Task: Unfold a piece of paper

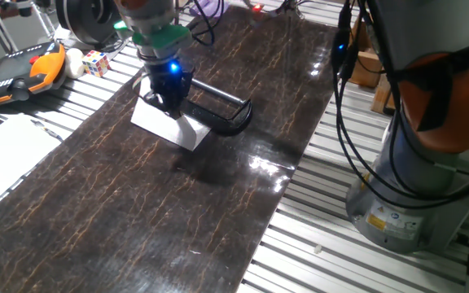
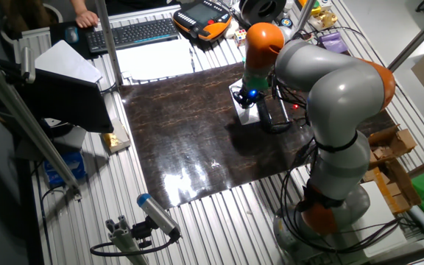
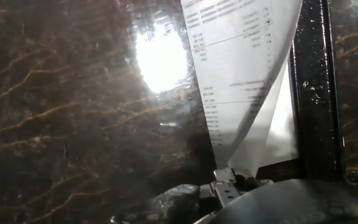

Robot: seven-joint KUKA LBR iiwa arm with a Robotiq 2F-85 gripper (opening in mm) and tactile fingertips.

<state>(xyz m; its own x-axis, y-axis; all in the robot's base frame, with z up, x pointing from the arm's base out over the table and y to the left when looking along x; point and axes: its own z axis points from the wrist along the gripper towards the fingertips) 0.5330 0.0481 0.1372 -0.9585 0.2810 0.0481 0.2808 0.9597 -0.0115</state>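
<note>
The piece of paper [image 1: 168,124] is a white folded sheet lying on the dark marbled table top [image 1: 137,212], at its far side. My gripper [image 1: 169,99] stands right over it, its fingers holding up the edge of the sheet's upper layer. In the hand view that layer [image 3: 241,74] shows faint printed lines and rises from the table, narrowing to the fingertips [image 3: 224,177], which look closed on its edge. In the other fixed view the gripper [image 2: 250,99] hides only part of the paper [image 2: 246,116].
A black curved clamp with a long bar [image 1: 228,111] lies just right of the paper and touches its edge [image 3: 316,93]. An orange teach pendant [image 1: 19,73], a colour cube [image 1: 96,63] and a large white sheet [image 1: 6,155] lie to the left. The robot base [image 1: 430,171] stands at the right.
</note>
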